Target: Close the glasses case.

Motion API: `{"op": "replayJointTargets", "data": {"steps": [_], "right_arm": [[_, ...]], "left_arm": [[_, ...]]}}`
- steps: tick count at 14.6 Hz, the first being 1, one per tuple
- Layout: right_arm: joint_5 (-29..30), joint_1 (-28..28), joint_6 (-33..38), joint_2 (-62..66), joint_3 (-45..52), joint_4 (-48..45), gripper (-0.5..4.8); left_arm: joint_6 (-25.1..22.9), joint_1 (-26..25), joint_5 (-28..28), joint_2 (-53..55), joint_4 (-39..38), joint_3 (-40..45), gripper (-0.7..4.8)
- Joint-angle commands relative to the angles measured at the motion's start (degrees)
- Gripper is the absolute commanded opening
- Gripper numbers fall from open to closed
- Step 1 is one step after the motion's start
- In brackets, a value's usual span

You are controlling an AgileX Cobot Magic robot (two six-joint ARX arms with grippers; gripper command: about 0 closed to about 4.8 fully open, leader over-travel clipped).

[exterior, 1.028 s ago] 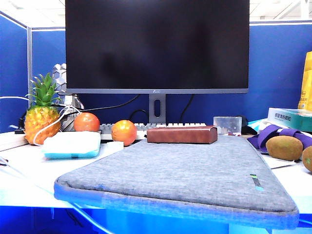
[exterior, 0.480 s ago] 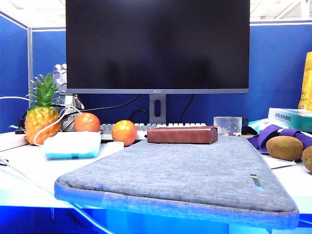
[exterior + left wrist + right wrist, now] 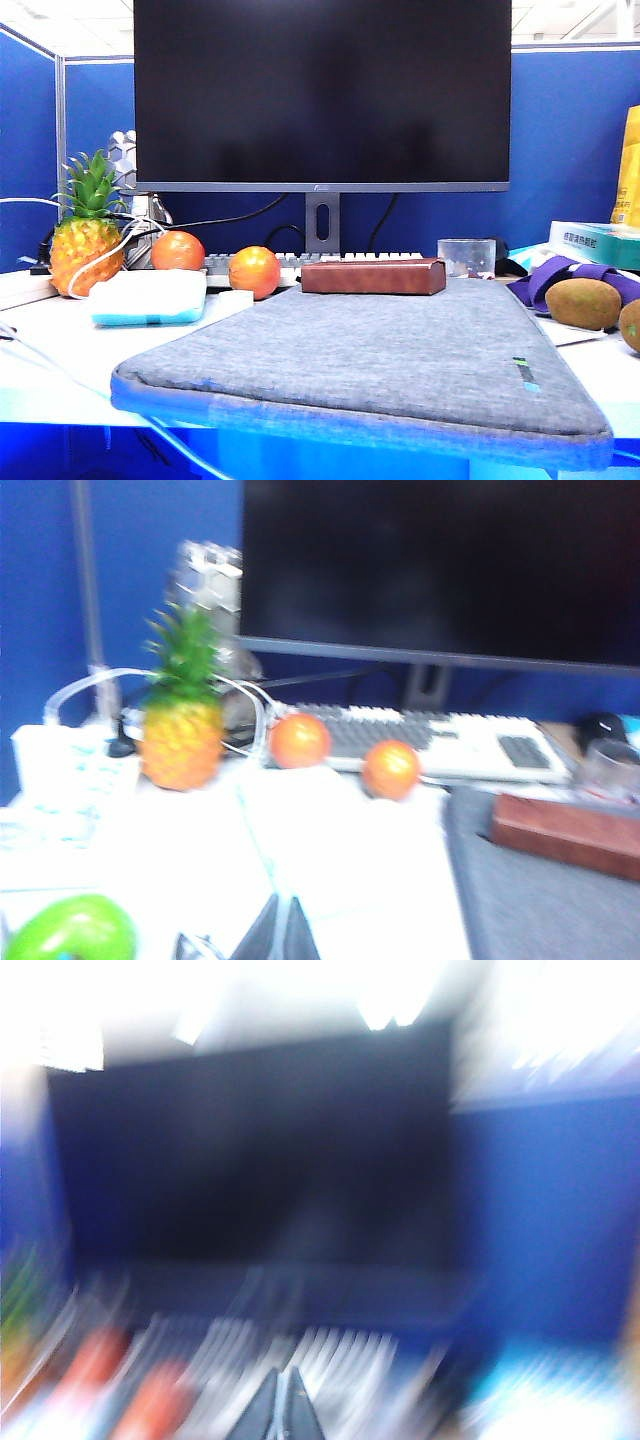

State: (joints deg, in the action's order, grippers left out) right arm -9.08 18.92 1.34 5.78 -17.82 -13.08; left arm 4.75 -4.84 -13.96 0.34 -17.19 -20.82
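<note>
The glasses case (image 3: 373, 276) is a slim reddish-brown box lying shut at the far end of a grey fabric sleeve (image 3: 380, 360), in front of the keyboard. The left wrist view also catches the glasses case (image 3: 566, 835), far from my left gripper (image 3: 284, 908), which is shut and empty, pulled back over the white table. My right gripper (image 3: 283, 1380) is shut and empty too; its view is heavily motion-blurred and faces the monitor. Neither gripper shows in the exterior view.
A large monitor (image 3: 322, 95) and a keyboard (image 3: 420, 742) stand behind the case. Two oranges (image 3: 254, 271), a pineapple (image 3: 87, 240) and a white-and-teal pad (image 3: 148, 296) lie at left. Kiwis (image 3: 583, 303), a purple strap, boxes and a clear cup (image 3: 466, 257) sit at right. A green object (image 3: 70, 930) lies near the left gripper.
</note>
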Motion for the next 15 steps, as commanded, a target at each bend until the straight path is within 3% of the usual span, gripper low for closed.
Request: {"op": "replayJointTargets", "data": {"steps": [1,10,13,15], "right_arm": [[-4.31,-0.24,-1.03,-5.6,0.59,9.27,-0.06],[-4.17,-0.22,3.63,-5.01,15.72,10.88,-0.06],[-3.19,-0.22,3.65,-5.03,16.61,13.97,-0.06],[-3.21,-0.22,3.63,-5.03,16.61,14.82,-0.06]], "left_arm": [[-0.02,-0.04,-1.95,-0.07,0.57,2.12,-0.04],[5.18,0.02,-4.94,-0.07,0.76,4.83,-0.01],[9.18,0.22,-5.77,-0.09,-1.81,4.83,-0.01],[9.18,0.28,-5.73,-0.09,-2.45,4.83,-0.01]]}}
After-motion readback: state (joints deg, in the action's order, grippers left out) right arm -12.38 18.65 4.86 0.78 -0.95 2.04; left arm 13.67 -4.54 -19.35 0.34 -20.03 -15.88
